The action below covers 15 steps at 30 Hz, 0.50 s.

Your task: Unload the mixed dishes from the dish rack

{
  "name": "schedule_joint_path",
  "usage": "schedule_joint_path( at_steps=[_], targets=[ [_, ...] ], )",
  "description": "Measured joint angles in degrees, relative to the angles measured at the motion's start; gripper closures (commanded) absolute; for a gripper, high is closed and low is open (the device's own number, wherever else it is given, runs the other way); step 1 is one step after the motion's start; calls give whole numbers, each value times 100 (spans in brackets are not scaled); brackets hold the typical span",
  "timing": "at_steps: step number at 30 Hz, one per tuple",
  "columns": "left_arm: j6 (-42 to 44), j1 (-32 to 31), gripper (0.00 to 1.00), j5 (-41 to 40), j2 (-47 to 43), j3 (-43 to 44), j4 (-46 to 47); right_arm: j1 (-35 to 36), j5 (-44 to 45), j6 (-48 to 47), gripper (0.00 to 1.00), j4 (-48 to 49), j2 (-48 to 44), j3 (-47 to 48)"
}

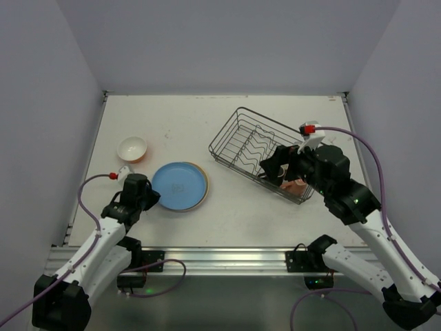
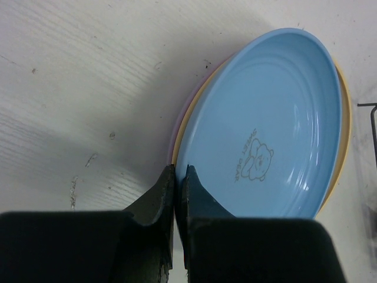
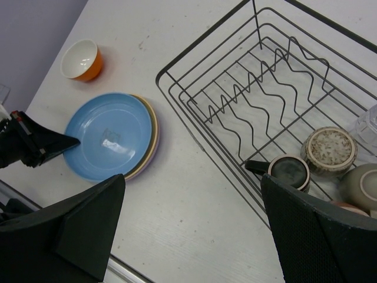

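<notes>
Three plates [image 1: 179, 185] lie stacked flat on the bench [image 1: 241, 221]. The light blue plate [image 2: 265, 135] is on top, its bear print's lettering too small to read. One orange bowl [image 1: 132, 148] stands upright at their 10 o'clock. The dish rack [image 1: 249, 143], long axis running 10 to 4 o'clock, holds at least three cups [image 3: 330, 150] at its 4 o'clock end. The left fingers [image 2: 159, 200] are pinched together on the blue plate's rim, at the stack's 8 o'clock side. The right fingers [image 3: 88, 224] are spread wide, empty, above the rack.

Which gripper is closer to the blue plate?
Left. The left gripper sits shut on the rim of the blue plate; the right gripper hangs open over the near end of the dish rack, well off to the side.
</notes>
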Motion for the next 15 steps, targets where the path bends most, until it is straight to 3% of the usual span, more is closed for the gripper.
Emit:
schedule_joint_path(
  at_steps=[15],
  targets=[
    [9,4,97,136,-538,4,-44,-2,-26,-15,1,2,0,0]
  ],
)
